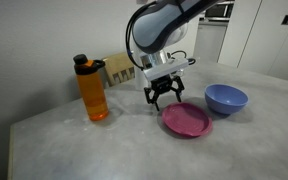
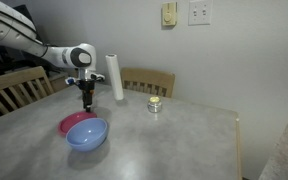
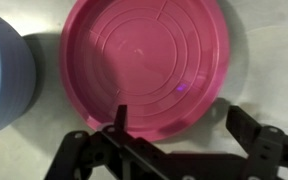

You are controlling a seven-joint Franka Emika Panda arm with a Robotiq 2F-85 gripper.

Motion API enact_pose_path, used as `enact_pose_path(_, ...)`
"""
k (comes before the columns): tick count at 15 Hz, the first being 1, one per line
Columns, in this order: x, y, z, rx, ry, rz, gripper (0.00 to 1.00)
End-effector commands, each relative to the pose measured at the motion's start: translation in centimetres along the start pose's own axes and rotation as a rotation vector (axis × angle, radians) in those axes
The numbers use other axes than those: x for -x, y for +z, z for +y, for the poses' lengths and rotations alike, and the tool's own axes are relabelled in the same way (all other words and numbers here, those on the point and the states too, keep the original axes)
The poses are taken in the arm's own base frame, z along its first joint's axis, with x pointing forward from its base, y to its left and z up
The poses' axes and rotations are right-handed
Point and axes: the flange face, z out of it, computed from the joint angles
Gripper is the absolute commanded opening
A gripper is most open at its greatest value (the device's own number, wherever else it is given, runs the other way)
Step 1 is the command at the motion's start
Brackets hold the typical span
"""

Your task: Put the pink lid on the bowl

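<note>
The pink lid (image 1: 187,120) lies flat on the grey table, next to the blue bowl (image 1: 226,98). In the other exterior view the lid (image 2: 76,123) sits just behind the bowl (image 2: 87,134). My gripper (image 1: 164,97) hangs open just above the lid's far edge, and it also shows in an exterior view (image 2: 86,103). In the wrist view the lid (image 3: 149,60) fills the middle, the bowl (image 3: 2,80) is at the left edge, and the open gripper (image 3: 179,125) straddles the lid's near rim. It holds nothing.
An orange bottle (image 1: 92,88) stands at one side of the table. A white paper-towel roll (image 2: 114,77) and a small round tin (image 2: 155,104) stand near the wall. Wooden chairs (image 2: 149,80) line the table's far edge.
</note>
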Motion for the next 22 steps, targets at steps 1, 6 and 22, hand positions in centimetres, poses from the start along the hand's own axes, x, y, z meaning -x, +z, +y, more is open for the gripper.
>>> enact_pose_path(1,-2.2,2.9,0.7,0.010,-0.014,-0.040,1.00)
enact_pose_path(6,-3.2,2.6,1.6,0.000,0.020,-0.047,1.00)
enact_pose_path(22,-3.0,2.5,2.3,-0.201,0.503,-0.260,1.00)
